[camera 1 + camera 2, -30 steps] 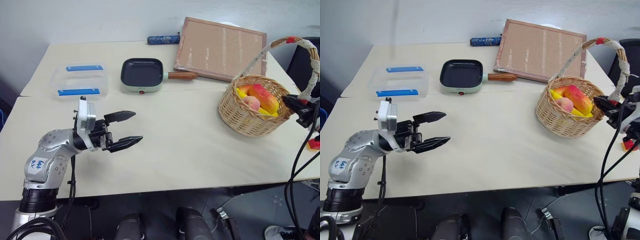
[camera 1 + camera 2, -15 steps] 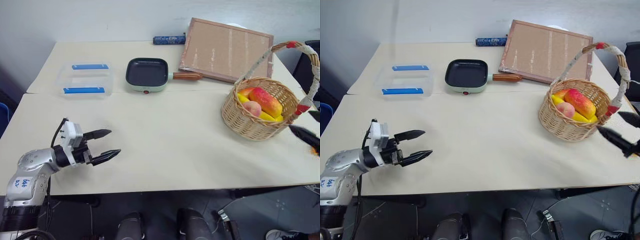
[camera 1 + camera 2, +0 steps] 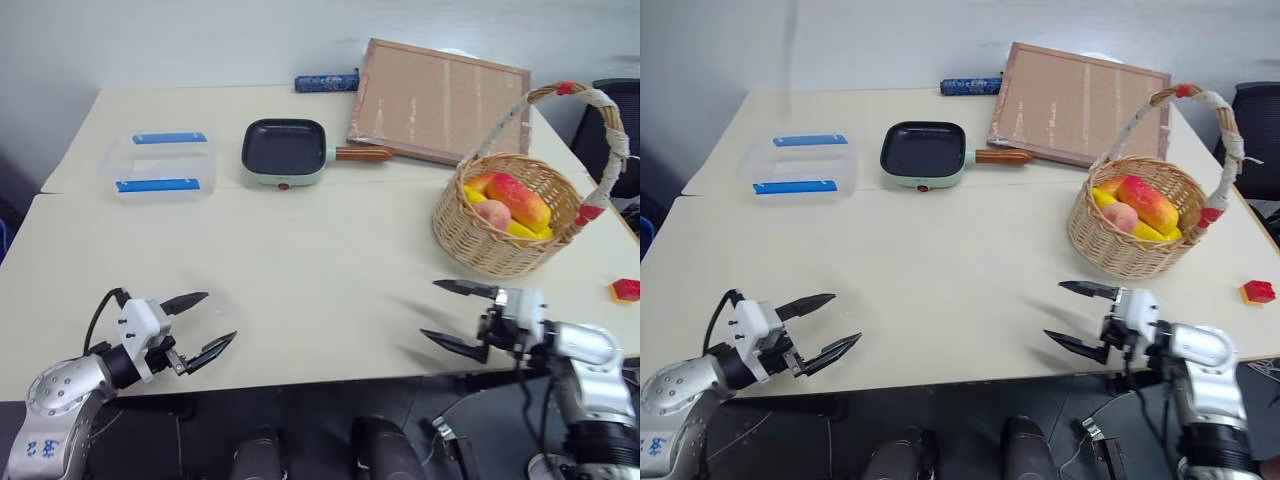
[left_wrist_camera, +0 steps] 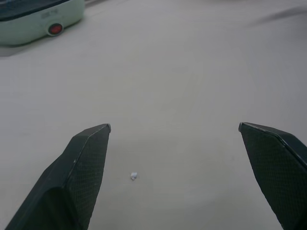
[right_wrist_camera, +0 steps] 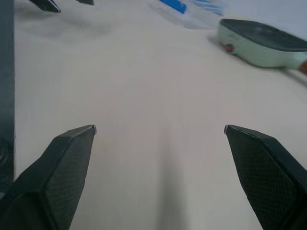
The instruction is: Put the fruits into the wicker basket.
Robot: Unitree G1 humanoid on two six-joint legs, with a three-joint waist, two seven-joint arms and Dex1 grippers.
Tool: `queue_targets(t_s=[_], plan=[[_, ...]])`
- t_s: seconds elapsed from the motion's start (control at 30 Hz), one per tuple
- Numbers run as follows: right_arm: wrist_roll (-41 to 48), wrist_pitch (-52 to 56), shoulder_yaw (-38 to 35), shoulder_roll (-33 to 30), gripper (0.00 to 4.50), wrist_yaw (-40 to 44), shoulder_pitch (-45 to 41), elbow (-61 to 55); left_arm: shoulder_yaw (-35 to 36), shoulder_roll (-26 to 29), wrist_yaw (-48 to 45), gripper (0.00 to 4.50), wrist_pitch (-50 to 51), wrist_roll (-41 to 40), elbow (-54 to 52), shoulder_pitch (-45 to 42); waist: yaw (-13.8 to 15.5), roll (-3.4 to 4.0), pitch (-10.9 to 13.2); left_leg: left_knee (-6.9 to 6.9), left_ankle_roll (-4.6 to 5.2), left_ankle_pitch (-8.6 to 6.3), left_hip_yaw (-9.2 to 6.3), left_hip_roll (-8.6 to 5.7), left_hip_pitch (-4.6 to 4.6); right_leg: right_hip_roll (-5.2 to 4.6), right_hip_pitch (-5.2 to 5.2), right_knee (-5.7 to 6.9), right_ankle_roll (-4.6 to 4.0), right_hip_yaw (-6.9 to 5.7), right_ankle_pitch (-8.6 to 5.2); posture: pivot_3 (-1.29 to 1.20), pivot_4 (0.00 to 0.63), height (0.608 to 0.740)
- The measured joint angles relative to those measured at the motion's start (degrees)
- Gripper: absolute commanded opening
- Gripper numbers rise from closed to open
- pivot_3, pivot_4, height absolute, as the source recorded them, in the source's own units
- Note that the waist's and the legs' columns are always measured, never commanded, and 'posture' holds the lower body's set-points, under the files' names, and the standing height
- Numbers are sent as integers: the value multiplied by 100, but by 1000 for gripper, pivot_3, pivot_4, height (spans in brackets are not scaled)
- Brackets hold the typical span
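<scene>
Both fruits are sitting inside the wicker basket (image 3: pixel 505 225), which is standing near the right edge of the surface (image 3: pixel 320 260): the pink peach (image 3: pixel 492 213) is lying against the red-to-yellow mango (image 3: pixel 518 201), with something yellow showing beneath them. The basket's wrapped handle is arching up over them. The left tool (image 3: pixel 208 322) is being held low over the front left corner of the surface, fingers spread wide, nothing gripped. The right tool (image 3: pixel 452 315) is being held low near the front edge, right of centre, pointing toward the left one, likewise released and empty; it is well apart from the basket. A clear plastic box (image 3: pixel 160 160) with blue clips is sitting toward the rear left; a square dark pan (image 3: pixel 285 150) with a pale green body and wooden handle is just beside it, nearer the middle. A cork board (image 3: pixel 440 95) is lying at the rear right, with a dark blue cylinder (image 3: pixel 326 80) at the back edge. A small red brick (image 3: pixel 625 291) is lying at the right edge.
</scene>
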Motion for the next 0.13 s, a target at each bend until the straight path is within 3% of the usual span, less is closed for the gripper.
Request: queue_targets(t_s=[0.13], plan=[[-24,-142,5,19,4464,-359,-114,9,-48,-273,352,4500,-221,257,12,-6,64,-9,-7,4,2,-2,1,3,0,4,3,-4,0,-3,0,0,150,740]])
